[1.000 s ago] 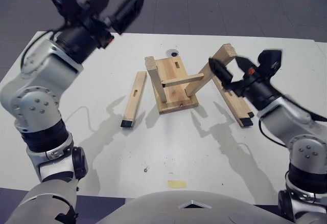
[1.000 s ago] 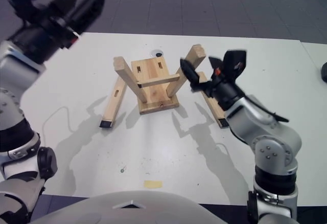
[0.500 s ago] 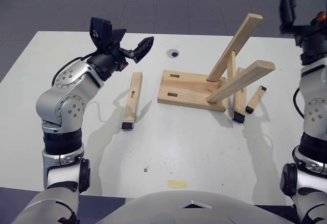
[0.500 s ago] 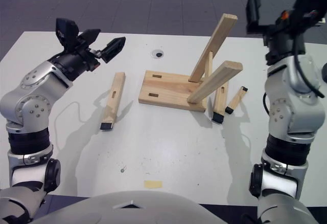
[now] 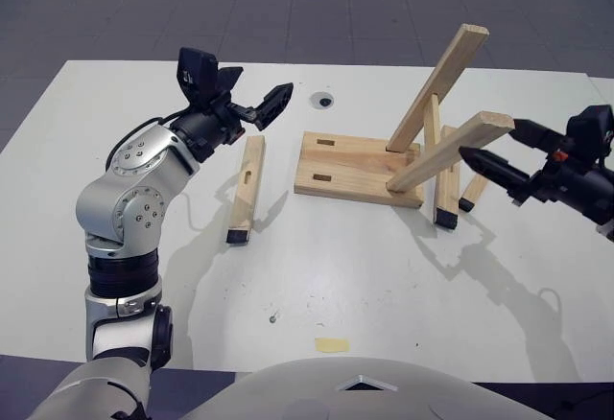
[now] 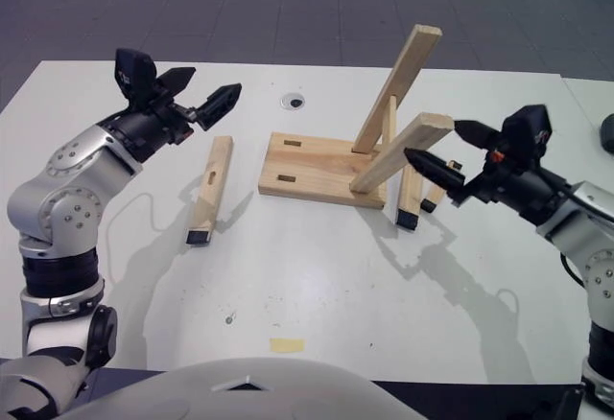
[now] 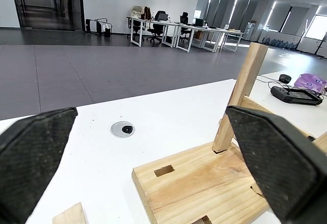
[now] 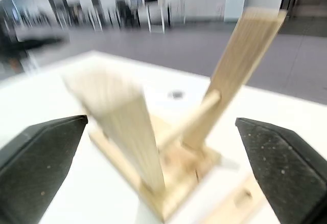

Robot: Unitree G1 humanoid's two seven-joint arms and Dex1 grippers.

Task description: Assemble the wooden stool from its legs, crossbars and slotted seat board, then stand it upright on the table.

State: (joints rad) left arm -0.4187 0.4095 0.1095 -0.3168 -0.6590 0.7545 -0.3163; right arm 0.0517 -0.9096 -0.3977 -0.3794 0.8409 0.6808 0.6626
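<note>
stool (image 5: 350,166) between left gripper (image 5: 259,89), right gripper (image 5: 491,140)

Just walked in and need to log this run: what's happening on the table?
The robot is mid-assembly. The seat board lies flat on the table with two legs slotted in, leaning, joined by a crossbar. The right claw is open at the lower leg's free end. The left claw hovers open near a loose leg. Nothing is gripped.

The white table (image 5: 384,276) carries the slotted seat board (image 5: 345,166) lying flat with two slanting legs (image 5: 436,84) rising from its right end, a loose leg (image 5: 246,188) lying apart on its left, two black-tipped pieces (image 5: 447,195) just beside its right end, a round grommet (image 5: 326,101) behind it and a yellow tape scrap (image 5: 332,345) near the front edge.
</note>
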